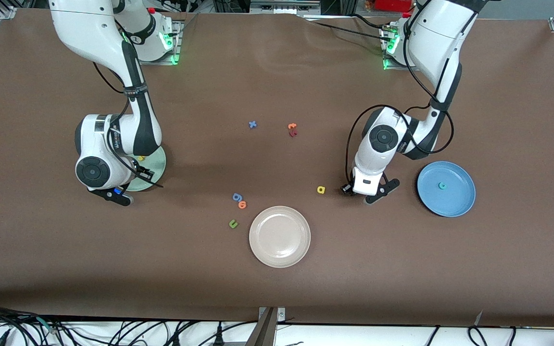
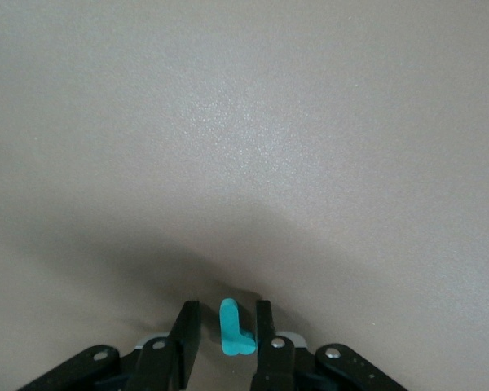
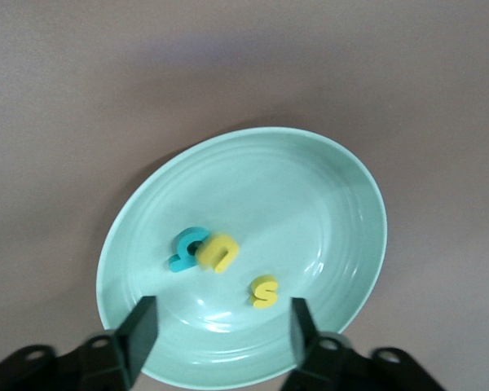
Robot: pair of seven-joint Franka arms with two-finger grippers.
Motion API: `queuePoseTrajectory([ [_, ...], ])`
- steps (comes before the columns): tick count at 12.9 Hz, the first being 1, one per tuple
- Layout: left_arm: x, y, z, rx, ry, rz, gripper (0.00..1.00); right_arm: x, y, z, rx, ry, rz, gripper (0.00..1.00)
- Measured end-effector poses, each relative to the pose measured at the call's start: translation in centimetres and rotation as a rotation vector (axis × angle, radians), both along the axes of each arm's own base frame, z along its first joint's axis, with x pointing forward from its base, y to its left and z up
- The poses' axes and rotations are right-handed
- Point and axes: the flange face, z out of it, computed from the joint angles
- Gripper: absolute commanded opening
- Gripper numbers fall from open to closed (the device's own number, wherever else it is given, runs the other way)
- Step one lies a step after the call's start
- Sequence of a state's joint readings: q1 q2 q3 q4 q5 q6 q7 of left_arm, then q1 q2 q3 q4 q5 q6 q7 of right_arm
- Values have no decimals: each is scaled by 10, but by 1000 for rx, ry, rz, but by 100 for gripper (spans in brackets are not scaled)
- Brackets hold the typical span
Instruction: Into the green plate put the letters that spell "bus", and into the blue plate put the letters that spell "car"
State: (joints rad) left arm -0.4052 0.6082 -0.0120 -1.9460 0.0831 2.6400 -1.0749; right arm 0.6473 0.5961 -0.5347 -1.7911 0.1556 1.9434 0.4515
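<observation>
Two grippers low over the table. Left gripper down at the brown table, between yellow "a" and blue plate — fingers narrowed around teal "r", small gaps showing either side, no clear squeeze. Teal "c" lying in blue plate. Right gripper hanging over green plate, jaws spread wide, nothing held. In that plate: teal "b" touching yellow "u", yellow "s" just beside them. Beige plate nearer the front camera, mid-table. Near it — blue "g", orange "o", green "u". Farther back: blue "x", orange and dark red letters touching.
</observation>
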Motion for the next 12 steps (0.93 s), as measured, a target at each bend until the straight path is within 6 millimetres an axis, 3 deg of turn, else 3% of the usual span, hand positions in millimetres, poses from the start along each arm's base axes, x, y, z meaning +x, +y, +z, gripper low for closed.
queuePoseTrajectory([
  [3, 0, 0, 0, 12, -5, -19, 12, 6, 10, 24, 23, -13, 9, 100],
  [6, -2, -2, -1, 34, -11, -53, 0, 9, 26, 85, 122, -34, 25, 100],
  [9, -2, -4, -1, 43, -15, -75, 0, 10, 31, 160, 239, -71, 99, 100],
  [12, 2, 0, 2, 55, -24, -148, 0, 8, 6, 251, 271, -80, 147, 100],
])
